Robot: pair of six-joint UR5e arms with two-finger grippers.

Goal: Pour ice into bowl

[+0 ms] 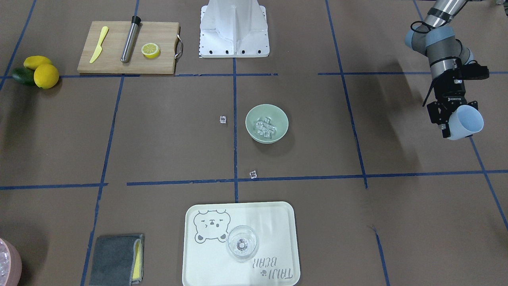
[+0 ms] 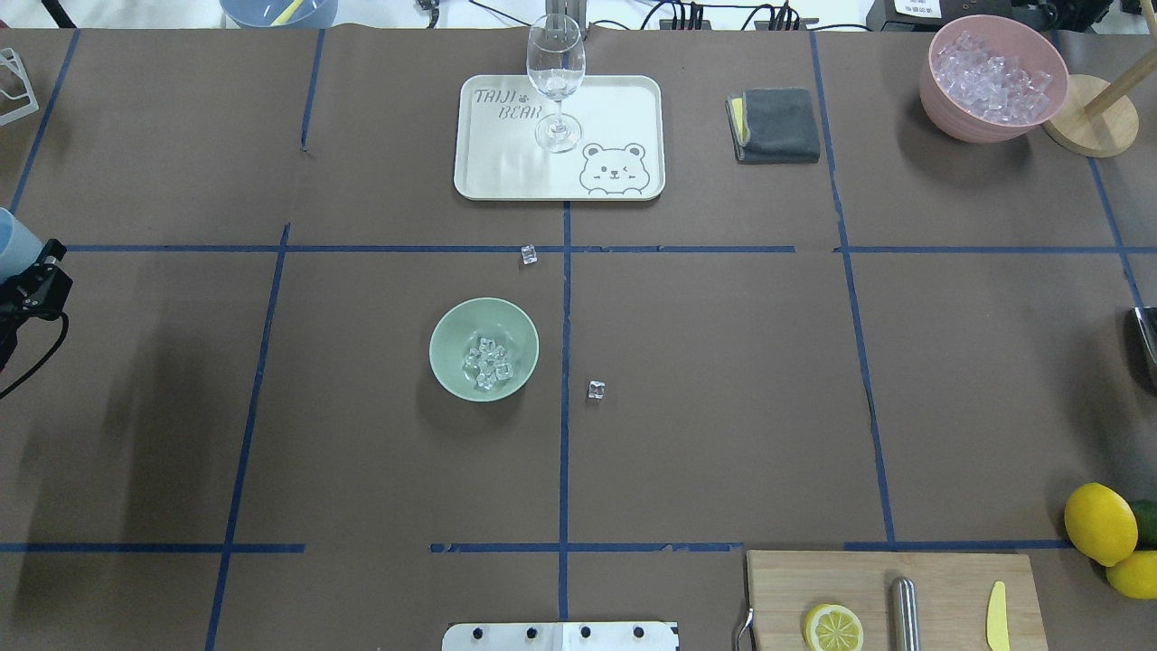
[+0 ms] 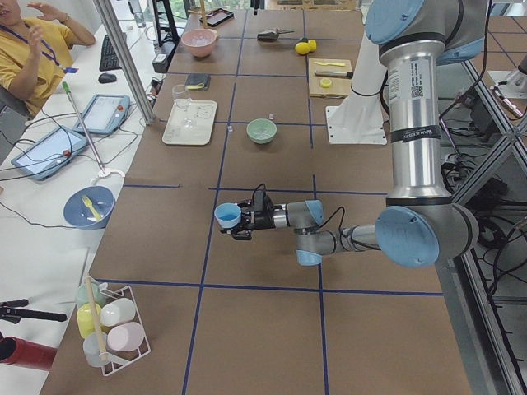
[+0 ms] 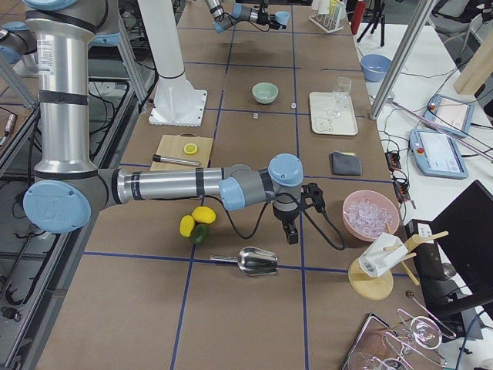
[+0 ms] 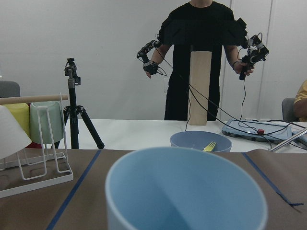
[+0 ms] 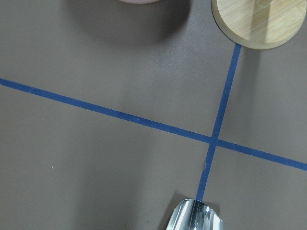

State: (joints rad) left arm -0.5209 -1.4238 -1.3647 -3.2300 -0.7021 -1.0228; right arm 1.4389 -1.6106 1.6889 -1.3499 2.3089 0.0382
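Fingers [image 1: 446,132] of left gripper [image 1: 456,119] pinch empty cup [image 1: 470,121]; bowl [image 1: 253,119] holds ice [image 1: 266,128].

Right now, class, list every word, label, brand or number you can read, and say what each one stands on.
"TAIJI BEAR": printed on the tray, beside a bear drawing.
"ROBOTIQ": small, on the body of the left tool, which holds the light blue cup.
Stickers on the left arm and right arm: too small to read.
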